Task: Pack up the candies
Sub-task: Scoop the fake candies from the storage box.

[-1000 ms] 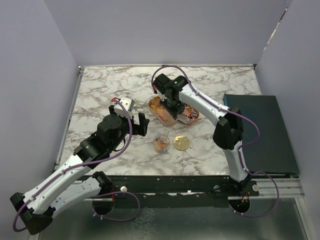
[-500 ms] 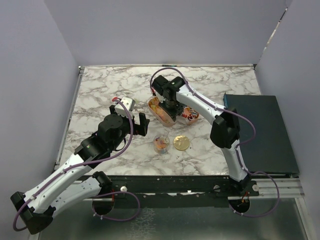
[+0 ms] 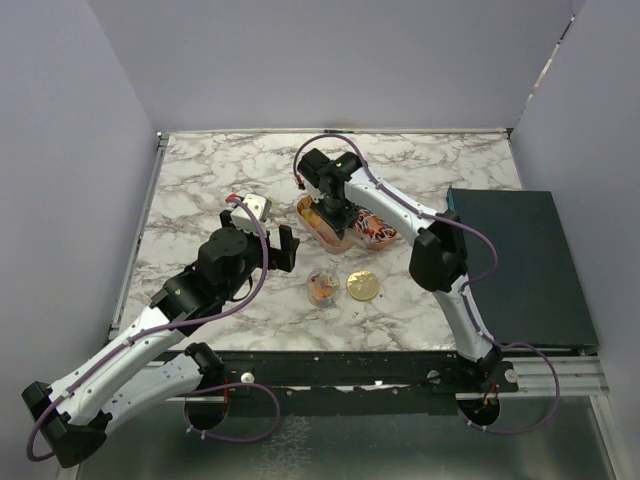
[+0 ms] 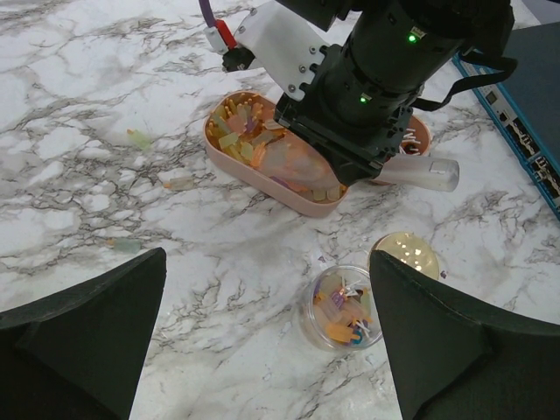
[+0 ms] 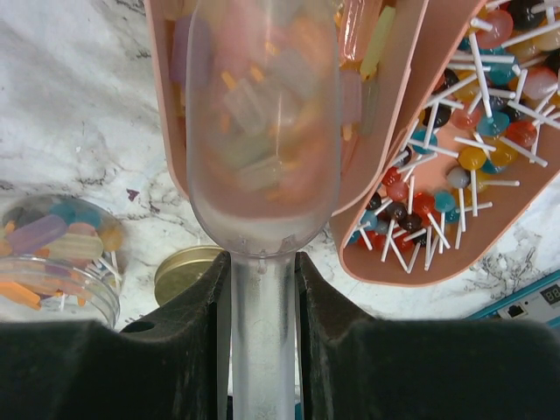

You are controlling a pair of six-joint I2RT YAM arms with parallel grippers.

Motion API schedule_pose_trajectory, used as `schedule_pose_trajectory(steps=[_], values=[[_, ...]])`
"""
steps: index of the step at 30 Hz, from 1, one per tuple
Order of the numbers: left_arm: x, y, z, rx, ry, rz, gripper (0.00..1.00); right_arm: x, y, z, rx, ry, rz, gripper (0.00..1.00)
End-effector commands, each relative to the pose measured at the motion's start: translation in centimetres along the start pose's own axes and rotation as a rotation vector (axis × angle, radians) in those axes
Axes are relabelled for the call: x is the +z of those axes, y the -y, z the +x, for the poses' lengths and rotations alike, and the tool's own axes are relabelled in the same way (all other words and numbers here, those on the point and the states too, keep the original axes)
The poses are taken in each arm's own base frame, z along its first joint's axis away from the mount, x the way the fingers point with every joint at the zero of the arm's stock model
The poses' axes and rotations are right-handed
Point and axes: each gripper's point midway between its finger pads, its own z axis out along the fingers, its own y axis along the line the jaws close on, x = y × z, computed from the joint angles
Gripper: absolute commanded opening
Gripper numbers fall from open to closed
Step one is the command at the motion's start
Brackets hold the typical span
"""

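Your right pincer is clenched on the handle of the clear scoop. Within the last second it has slid a little to the left, off the seam between the two trays and squarely over the tray of orange-yellow candies. Just ahead of the pincer, the scoop bowl now lies down inside that tray. Through the cloudy plastic you see soft orange, pink and yellow shapes; whether they sit in the bowl or only under it I cannot say, so treat the load as probable, not certain. On the pincer's right, touching the first tray, the second tray of lollipops has come out from under the arm and shows more fully. Behind the pincer, toward the arm bases, the small open jar looks only partly filled, with the gold lid just beside it on the tabletop. That shift tells you the job is in its scooping step, with packing well short of done. The next move, as I judge it, is a lift with the bowl kept level, then a swing back over the jar. A few candies already lie loose on the tabletop left of the pincer, so spills are a real risk. Your left pincer hangs released, well back from the trays, gripping nothing.
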Motion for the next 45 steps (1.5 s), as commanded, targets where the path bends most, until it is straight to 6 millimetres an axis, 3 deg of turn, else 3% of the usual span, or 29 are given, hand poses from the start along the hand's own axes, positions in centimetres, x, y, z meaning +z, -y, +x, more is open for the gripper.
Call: schedule_pose_trajectory(steps=[1,22,33,45], values=[[0.0,-0.5,0.6,0.011,-0.017,-0.028,0.99,1.6,-0.4,-0.7,-0.016,-0.010,-0.026,0.01],[0.2,-0.7,0.8,0.016,-0.023,-0.040,0.99,5.3,-0.1,-2.1,0.007,0.004,-0.016,0.01],[0.3,-0.7,0.9,0.015,-0.028,-0.039,0.99,4.8,0.5,-1.1,0.020,-0.006,0.012,0.01],[0.3,-0.8,1.0,0.017,-0.029,-0.047,0.99,3.4,0.5,-1.8,0.035,0.075,0.002,0.00]])
